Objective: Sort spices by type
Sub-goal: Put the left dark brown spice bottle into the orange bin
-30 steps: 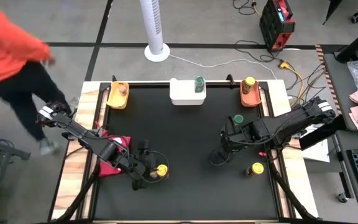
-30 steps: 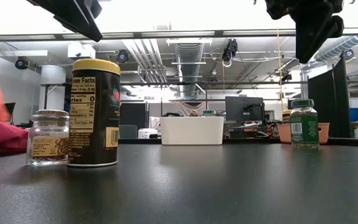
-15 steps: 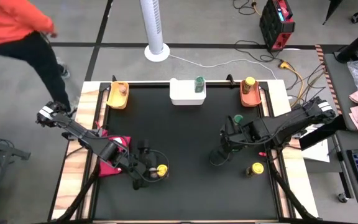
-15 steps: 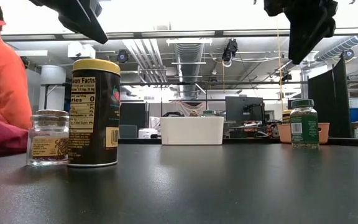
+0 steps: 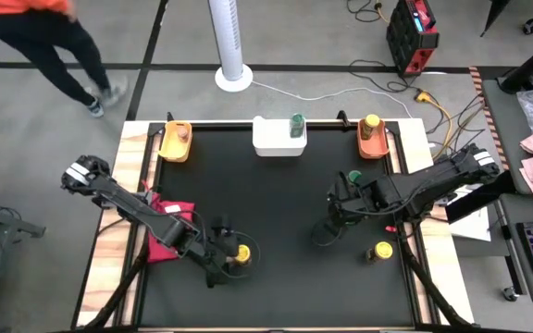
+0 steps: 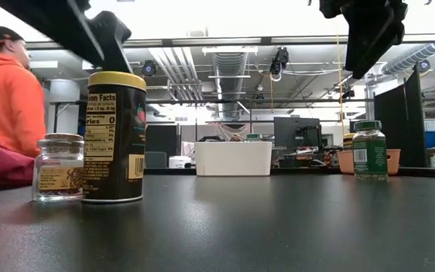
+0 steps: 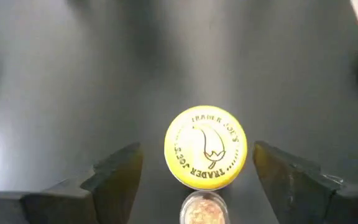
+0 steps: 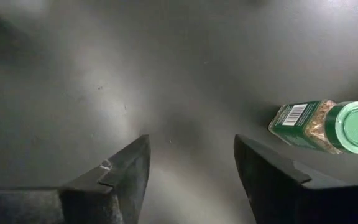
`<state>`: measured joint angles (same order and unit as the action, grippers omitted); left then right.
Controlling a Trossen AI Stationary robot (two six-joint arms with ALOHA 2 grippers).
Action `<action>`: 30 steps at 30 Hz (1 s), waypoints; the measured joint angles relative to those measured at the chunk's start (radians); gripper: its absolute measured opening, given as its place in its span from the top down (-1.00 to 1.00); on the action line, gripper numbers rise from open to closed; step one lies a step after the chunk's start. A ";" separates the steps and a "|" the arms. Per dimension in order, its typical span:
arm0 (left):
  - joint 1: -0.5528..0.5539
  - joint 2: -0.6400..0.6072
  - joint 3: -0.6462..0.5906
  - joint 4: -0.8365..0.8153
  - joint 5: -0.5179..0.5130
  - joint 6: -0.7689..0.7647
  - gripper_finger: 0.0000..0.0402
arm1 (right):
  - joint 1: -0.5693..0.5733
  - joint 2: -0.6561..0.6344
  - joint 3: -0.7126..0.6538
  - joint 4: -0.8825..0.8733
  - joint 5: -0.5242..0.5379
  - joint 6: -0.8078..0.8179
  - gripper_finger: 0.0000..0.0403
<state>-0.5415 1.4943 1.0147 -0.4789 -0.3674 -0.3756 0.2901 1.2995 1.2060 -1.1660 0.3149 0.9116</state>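
Left pincer [image 7: 194, 171] spread astride yellow-lidded jar [image 7: 205, 147], small glass jar [image 7: 202, 210] just beside; right pincer [image 8: 191, 168] spread, empty.

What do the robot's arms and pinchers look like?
Both arms are dark, almost black, built from slim jointed segments. The left arm has a white-marked block at its outer end; so does the right arm. Each ends in a two-finger gripper: the left gripper and right gripper have flat, dark grey, wedge-shaped fingers with plain, unmarked faces.
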 joint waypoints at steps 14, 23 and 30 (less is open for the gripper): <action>0.003 0.085 -0.001 0.041 -0.004 -0.006 -0.68 | 0.000 0.000 -0.005 0.004 -0.002 0.001 -0.35; 0.008 0.124 -0.002 0.096 0.000 0.020 -0.42 | 0.000 0.000 -0.021 0.008 -0.001 0.004 -0.34; 0.008 0.118 -0.002 0.095 0.004 0.042 -0.03 | 0.000 0.000 -0.054 0.080 0.000 -0.030 -0.26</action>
<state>-0.5331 1.6128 1.0130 -0.3844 -0.3636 -0.3336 0.2901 1.2995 1.1516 -1.0857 0.3148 0.8818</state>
